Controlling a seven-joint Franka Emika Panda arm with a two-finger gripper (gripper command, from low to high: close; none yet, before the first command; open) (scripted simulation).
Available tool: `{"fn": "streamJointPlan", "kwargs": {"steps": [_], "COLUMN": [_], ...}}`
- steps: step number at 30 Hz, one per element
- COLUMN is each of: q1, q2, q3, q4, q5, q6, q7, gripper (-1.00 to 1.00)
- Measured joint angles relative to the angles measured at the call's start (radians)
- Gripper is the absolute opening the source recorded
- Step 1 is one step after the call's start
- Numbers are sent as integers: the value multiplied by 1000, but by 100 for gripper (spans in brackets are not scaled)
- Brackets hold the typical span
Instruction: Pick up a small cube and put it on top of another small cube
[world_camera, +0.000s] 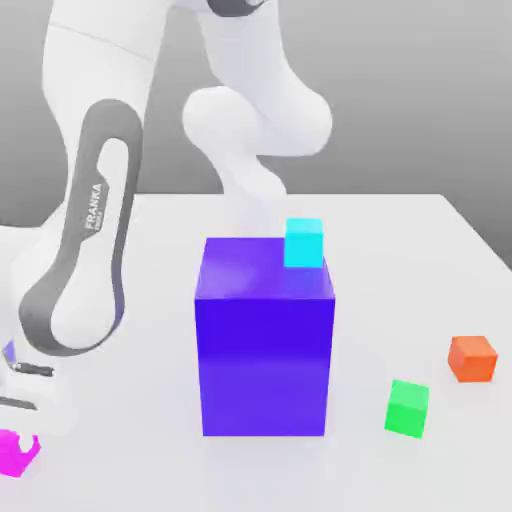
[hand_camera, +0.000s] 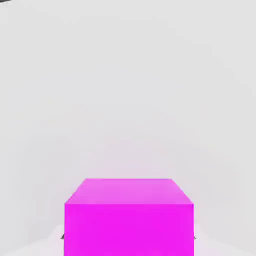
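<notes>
your magenta cube (hand_camera: 129, 230) sits low at the exterior view's left edge, with the gripper (hand_camera: 129, 239) closed on its sides. lift straight up, keeping it level, and clear the tall blue block (world_camera: 264, 365) before travelling.

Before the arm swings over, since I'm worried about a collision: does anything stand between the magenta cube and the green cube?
Yes, the big blue block stands between the magenta cube and the green cube.
</notes>
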Motion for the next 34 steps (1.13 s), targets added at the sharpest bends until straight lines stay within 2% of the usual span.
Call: {"fn": "streamJointPlan", "kwargs": {"steps": [4,6,13,19,24,27,30,31,34], "q1": [65,131,371,559,834,973,915,908,908], "q2": [-124,-171,-304,-425,-546,-507,-407,-379,-379], "q3": [-78,-70,33,161,281,242,223,229,229], "q4": [-36,-67,-188,-297,-402,-421,-419,-417,-417], "q5": [-92,-129,-235,-336,-425,-431,-398,-388,-388], "q6": [-86,-102,-107,-100,-92,-27,70,97,97], "q7": [69,119,298,462,619,643,622,615,615], "gripper": [-100,-100,-100,-100,-100,-100,-100,100,100]}}
